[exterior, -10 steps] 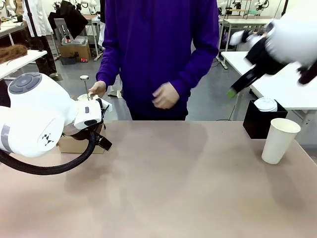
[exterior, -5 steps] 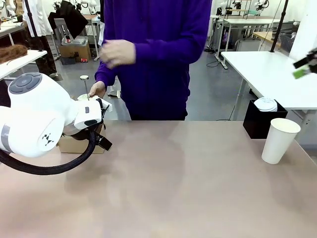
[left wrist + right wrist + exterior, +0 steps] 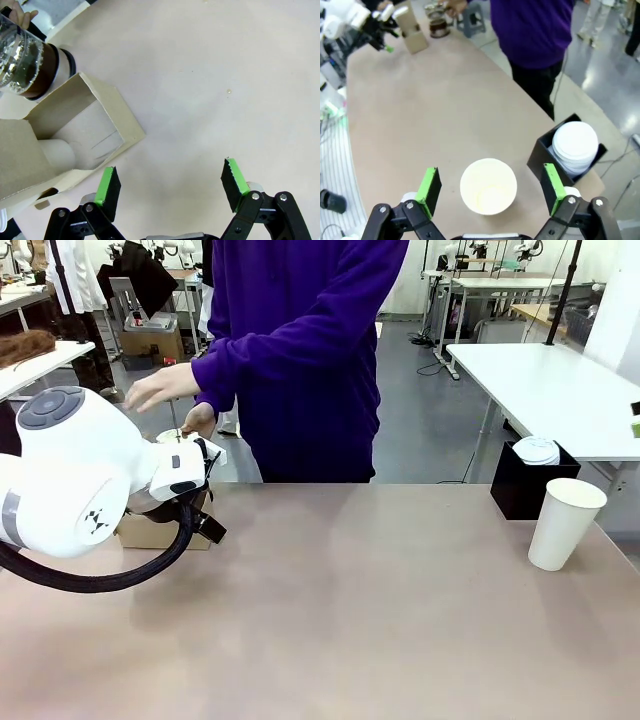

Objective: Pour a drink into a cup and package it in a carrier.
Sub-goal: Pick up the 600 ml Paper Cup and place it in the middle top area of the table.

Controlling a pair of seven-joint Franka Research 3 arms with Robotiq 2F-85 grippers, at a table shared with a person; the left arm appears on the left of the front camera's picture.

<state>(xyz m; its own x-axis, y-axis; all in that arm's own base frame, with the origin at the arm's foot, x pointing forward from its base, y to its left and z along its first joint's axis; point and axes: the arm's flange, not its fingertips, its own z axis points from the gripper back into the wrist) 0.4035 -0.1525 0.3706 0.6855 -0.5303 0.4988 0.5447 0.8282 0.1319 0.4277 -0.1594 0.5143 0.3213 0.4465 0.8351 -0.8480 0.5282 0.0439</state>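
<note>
L gripper [image 3: 171,182]: jaws spread wide, nothing between them, over bare table [image 3: 210,75], carrier [image 3: 75,130] just beside its left pad. The carrier lies with one open side toward the wrist cam; a pale tube shape sits inside, can't tell what it is. The jug [image 3: 25,65] touches the carrier's far corner, dark liquid low in it. R gripper [image 3: 490,184]: also spread, empty, hanging off to the side of the cup [image 3: 565,523] and looking into its mouth at a slant. The cup is upright, lidless, inside looks dry and white, near the table's right edge, just beside the black box [image 3: 545,150] holding the stack of lids [image 3: 575,145]. Handling, my read: an empty paper cup is v light, thin-walled, tips easily and ovalises if squeezed. Best grab is probably across the upper wall just under the rolled rim, where it's stiffest, w/ soft force. Once filled it's heavier and sloshy, so keep it vertical. Vs 1 s ago: R arm was big in the front view's top right, now just a green sliver at the right edge. The person's free hand [image 3: 165,388] went from chest height over toward the jug side; the other hand [image 3: 198,418] is unchanged there. L arm and cup haven't moved.
</note>
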